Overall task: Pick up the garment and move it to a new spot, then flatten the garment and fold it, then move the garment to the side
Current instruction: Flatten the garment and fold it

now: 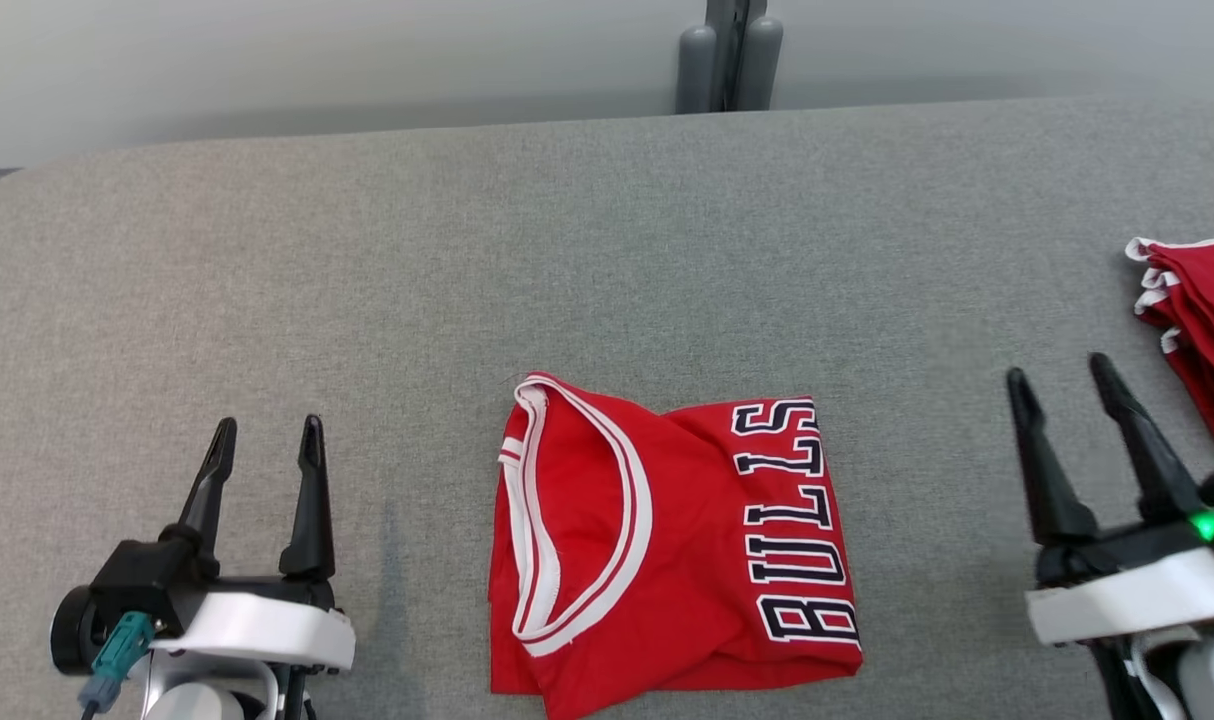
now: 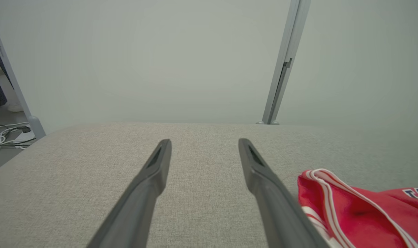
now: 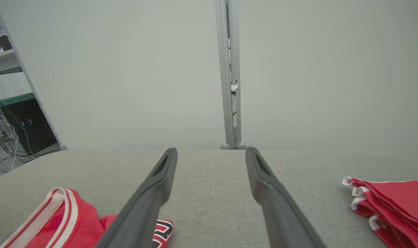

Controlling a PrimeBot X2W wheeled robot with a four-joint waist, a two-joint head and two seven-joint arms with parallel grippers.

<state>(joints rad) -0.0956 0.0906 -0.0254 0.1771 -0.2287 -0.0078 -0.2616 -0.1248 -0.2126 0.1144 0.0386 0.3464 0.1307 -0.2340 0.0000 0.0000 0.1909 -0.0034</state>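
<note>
Two hands sit low at the near side of the bench [image 1: 567,250], both spread wide and holding nothing. The left hand [image 1: 270,425] has its two dark fingers parted with bare grey cloth between them. The right hand [image 1: 1057,370] stands the same way, fingers apart, with a green light [image 1: 1207,525] glowing on its wrist.

Between the two hands lies the garment [image 1: 667,550], clear of both and touching neither. It is a red jersey folded into a rough rectangle and lying flat on the bench. Its white-trimmed neck opening is on the side toward the left hand. The lettering BULLS runs along the side toward the right hand.

Ahead of the right hand and out to its right, a second red garment [image 1: 1202,320] with white trim lies bunched in folds, well apart from the jersey.

The bench top is covered in a grey woven fabric, smooth and even, with a rounded corner far ahead of the left hand. Past the fingertips, at the bench's far edge, a pale metal post [image 1: 729,55] rises against a plain grey-green wall [image 2: 160,58].

Off to the left of the left hand, white cables [image 2: 2,134] lie on the floor. Far to the left of the right hand stands shelving [image 3: 6,62] with a dark box [image 3: 26,127] showing small lights.
</note>
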